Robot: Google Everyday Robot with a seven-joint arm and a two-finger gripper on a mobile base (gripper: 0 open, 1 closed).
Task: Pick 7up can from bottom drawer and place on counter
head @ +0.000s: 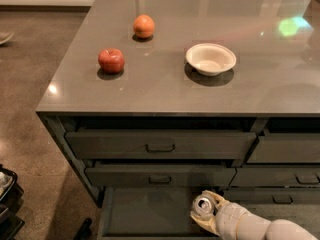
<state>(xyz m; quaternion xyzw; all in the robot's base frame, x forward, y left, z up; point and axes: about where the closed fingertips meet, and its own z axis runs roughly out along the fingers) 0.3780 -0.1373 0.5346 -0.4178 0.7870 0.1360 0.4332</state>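
Note:
The 7up can point(203, 205) is held in the open bottom drawer point(145, 211), near its right side, silvery top with pull tab facing up. My gripper point(206, 211) reaches in from the lower right on a pale arm, and its fingers point(219, 198) wrap around the can. The can sits low, but off the drawer floor. The counter point(165, 89) is a glossy grey-brown top above the drawer fronts.
On the counter are a red apple point(111, 60), an orange fruit point(143, 26) and a white bowl point(210, 59). Two handled drawers point(160, 145) sit shut above the open one. More drawers stand at right point(287, 149). Brown floor lies to the left.

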